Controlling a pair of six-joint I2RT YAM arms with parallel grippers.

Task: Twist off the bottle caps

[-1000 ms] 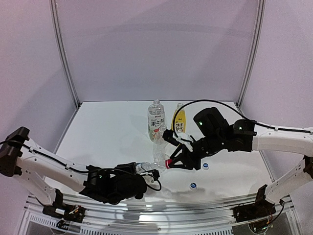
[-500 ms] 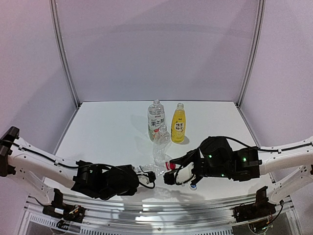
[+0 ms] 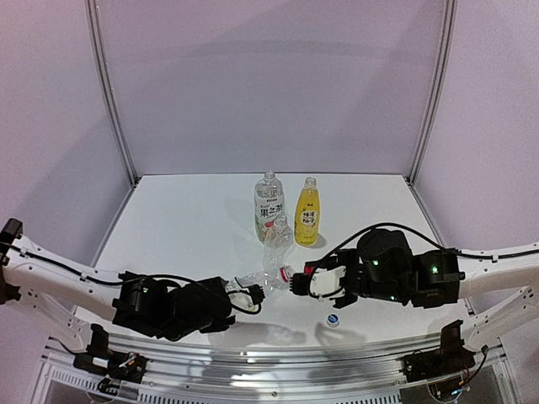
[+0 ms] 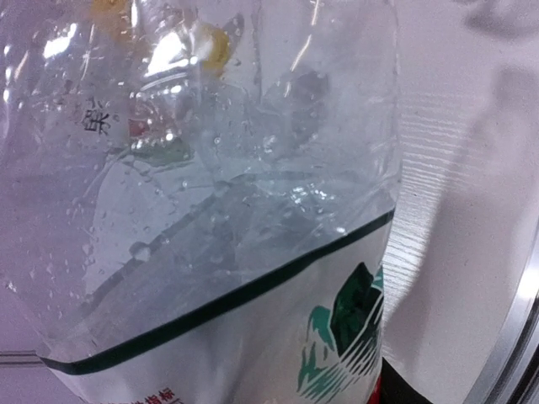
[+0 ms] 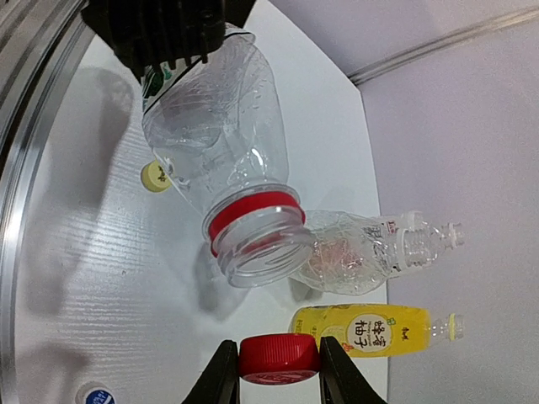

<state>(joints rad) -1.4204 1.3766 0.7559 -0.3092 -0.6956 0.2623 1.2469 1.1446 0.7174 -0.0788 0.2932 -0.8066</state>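
Grip of right gripper (image 5: pixel 280 372) pinched on red cap (image 5: pixel 280 355), bottom centre of frame, just clear of open bottle (image 5: pixel 223 143) mouth. Probably light and stiff; best held by rim sides. Bottle thin, likely soft, easily dented; clamped by left gripper (image 5: pixel 168 38) at upper left.

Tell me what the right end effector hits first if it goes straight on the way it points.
Likely the mouth of the open bottle: the right end effector, shut on the red cap, points straight at it.
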